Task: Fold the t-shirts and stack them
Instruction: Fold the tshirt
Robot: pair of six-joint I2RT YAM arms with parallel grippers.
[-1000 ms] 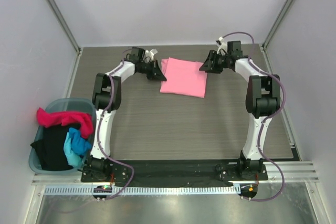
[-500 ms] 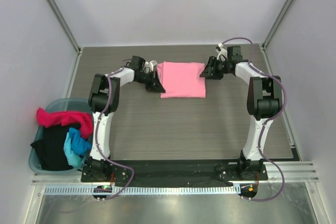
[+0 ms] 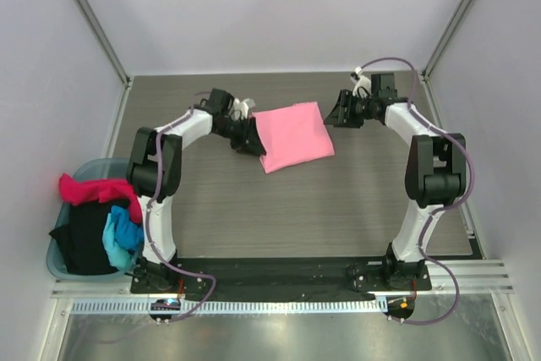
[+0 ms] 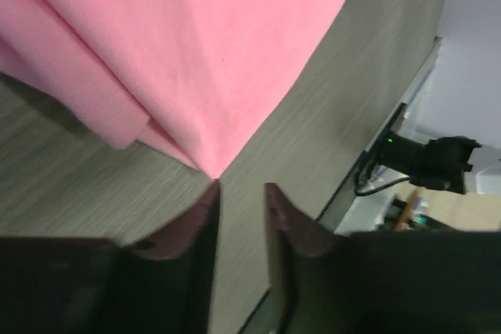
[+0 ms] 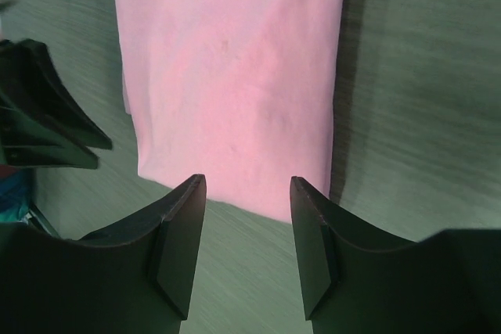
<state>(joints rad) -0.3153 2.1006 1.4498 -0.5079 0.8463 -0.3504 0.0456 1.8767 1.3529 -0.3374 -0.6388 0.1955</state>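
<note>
A light pink folded t-shirt [image 3: 296,134] lies skewed on the far middle of the table. My left gripper [image 3: 256,148] sits at its near left corner. In the left wrist view this gripper [image 4: 241,189] is open, with only table between its fingers, and the shirt's corner tip [image 4: 210,168] just meets one fingertip. My right gripper [image 3: 332,116] is open at the shirt's far right edge. In the right wrist view its jaws [image 5: 246,185] stand wide just short of the pink cloth [image 5: 235,76], holding nothing. Magenta [image 3: 97,189], black [image 3: 84,238] and blue [image 3: 122,234] t-shirts lie in a basket.
The teal plastic basket [image 3: 108,163] stands off the table's left side, by the left arm's base. Grey walls and metal posts [image 3: 89,19] close in the table at the back and sides. A perforated rail [image 3: 254,306] runs along the near edge.
The left gripper has opened and let go of the pink shirt's corner. The shirt has turned from square to skewed, its near left corner swung toward the front. The right gripper stays open.
</note>
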